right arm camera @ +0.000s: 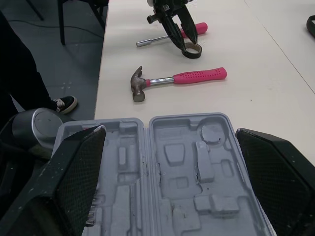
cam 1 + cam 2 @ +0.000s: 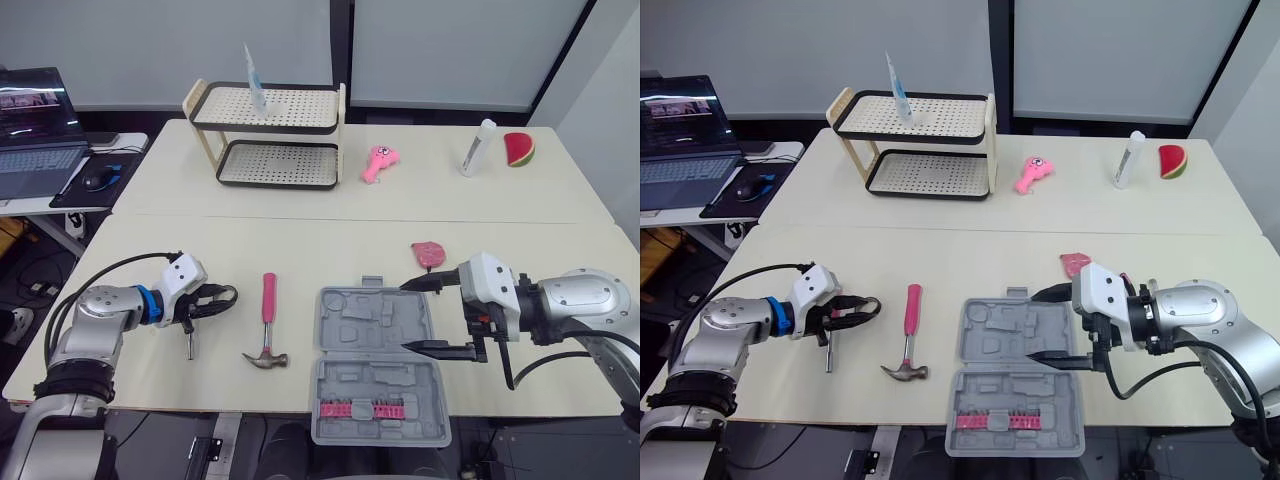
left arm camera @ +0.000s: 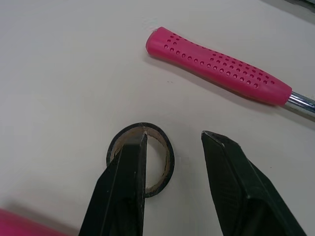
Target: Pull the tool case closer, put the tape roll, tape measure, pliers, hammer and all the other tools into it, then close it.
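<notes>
Locating the tool case: where does it lie? (KM)

At 6 o'clock on the surface, by the near edge. It is open flat, both grey halves up, and a row of pink bits sits in the half nearer the robot. (RS)

Right hand? (KM)

At 3 o'clock of the case's far half, its fingers spread wide and holding nothing. The tips reach in over the moulded tray; whether they touch it, I cannot tell. (RS)

Left hand? (KM)

At 9 o'clock on the surface, down at the tape roll. The fingers are parted. One tip stands over the roll's hole and the other is outside the ring, with a gap between it and the ring. It is not pinching. The roll lies flat on the surface. (RS)

Other tools? (KM)

The hammer lies between the left hand and the case, at 9 o'clock of the case, with its pink handle toward 12 and its head toward 6. A pink-handled driver lies just beside the roll, under the left hand. A small pink-red item sits at 1 o'clock of the case, just beyond the right hand. All of these are outside the case. (RS)
</notes>
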### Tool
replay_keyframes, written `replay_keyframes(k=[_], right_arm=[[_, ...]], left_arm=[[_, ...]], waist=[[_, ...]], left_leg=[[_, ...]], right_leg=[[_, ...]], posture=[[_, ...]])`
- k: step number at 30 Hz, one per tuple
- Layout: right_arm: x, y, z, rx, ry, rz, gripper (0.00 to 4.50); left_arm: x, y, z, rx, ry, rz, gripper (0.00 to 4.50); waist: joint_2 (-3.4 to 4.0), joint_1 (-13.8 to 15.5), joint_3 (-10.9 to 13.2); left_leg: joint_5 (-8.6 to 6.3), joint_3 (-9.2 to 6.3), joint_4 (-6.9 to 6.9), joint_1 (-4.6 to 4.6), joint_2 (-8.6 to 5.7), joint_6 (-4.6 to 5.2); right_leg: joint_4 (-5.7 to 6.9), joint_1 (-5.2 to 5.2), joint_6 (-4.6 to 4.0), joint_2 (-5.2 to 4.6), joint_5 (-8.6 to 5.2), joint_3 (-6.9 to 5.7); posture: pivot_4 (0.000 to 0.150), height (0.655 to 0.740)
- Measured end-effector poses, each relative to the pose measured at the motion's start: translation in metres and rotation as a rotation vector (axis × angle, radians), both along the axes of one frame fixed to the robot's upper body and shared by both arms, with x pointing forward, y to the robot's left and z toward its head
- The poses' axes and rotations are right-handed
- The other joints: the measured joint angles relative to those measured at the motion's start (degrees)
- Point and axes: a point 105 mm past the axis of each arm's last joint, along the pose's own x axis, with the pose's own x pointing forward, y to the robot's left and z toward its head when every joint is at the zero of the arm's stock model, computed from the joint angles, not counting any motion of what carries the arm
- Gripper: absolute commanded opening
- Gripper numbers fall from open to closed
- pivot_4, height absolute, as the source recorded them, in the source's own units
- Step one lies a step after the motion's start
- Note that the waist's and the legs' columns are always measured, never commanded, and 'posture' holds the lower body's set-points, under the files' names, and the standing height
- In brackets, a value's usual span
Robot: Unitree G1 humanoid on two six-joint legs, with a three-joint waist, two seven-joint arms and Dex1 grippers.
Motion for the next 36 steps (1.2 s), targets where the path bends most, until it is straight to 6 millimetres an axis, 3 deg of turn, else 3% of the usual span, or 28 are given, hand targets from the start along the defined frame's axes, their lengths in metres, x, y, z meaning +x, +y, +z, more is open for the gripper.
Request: replay_keyframes(k=[10,13,17,26,28,32,36], right_arm=[[-0.003,-0.001,-0.006,-0.002,0.02,-0.02,4.5],[-0.003,-0.002,-0.006,-0.001,0.019,-0.025,4.5],[-0.003,-0.002,-0.006,-0.002,0.021,-0.026,4.5],[-0.004,-0.001,-0.003,0.002,0.002,-0.029,4.5],[-0.004,-0.002,-0.001,0.006,-0.006,-0.041,4.5],[-0.006,-0.004,-0.004,0.01,0.02,-0.061,4.5],[-0.003,-0.014,-0.004,-0.018,0.018,-0.119,4.5]], left_arm=[[0.005,0.001,-0.01,0.05,0.023,0.016,1.77],[0.006,0.0,-0.013,0.048,0.028,0.024,1.2],[0.01,-0.001,-0.012,0.057,0.031,0.023,0.02],[0.011,0.0,-0.01,0.057,0.03,0.024,0.02],[0.011,-0.002,-0.003,0.031,0.02,0.02,0.02],[0.004,-0.01,0.032,-0.02,-0.025,-0.033,0.02],[-0.017,-0.054,0.059,-0.104,-0.009,-0.174,0.02]], waist=[[0.0,0.0,0.0],[-0.01,0.03,0.0],[-0.01,0.03,0.0],[-0.01,0.01,0.0],[-0.02,0.02,0.01],[-0.03,-0.05,0.02],[-0.03,0.18,0.02]], left_leg=[[0.0,-0.02,0.01,0.0,-0.01,0.0],[0.0,-0.02,0.01,-0.01,-0.01,0.0],[0.0,-0.02,0.02,-0.01,-0.02,0.0],[0.0,-0.02,0.02,-0.01,-0.01,0.0],[0.0,-0.04,0.02,-0.03,-0.01,0.0],[0.0,-0.1,0.02,-0.06,0.03,-0.01],[0.0,-0.1,0.04,-0.05,-0.01,-0.01]], right_leg=[[0.0,0.0,0.0,0.0,0.0,0.0],[0.0,0.0,0.0,0.0,0.0,-0.01],[0.0,0.01,0.0,0.01,0.0,-0.02],[0.0,0.01,0.0,0.01,0.0,-0.01],[0.0,0.0,0.0,-0.01,0.0,0.0],[0.0,0.01,0.0,-0.05,0.0,0.12],[-0.04,0.1,0.0,-0.07,0.0,0.13]], posture=[[0.15,0.729],[0.15,0.729],[0.15,0.729],[0.15,0.729],[0.15,0.729],[0.15,0.729],[0.15,0.729]])
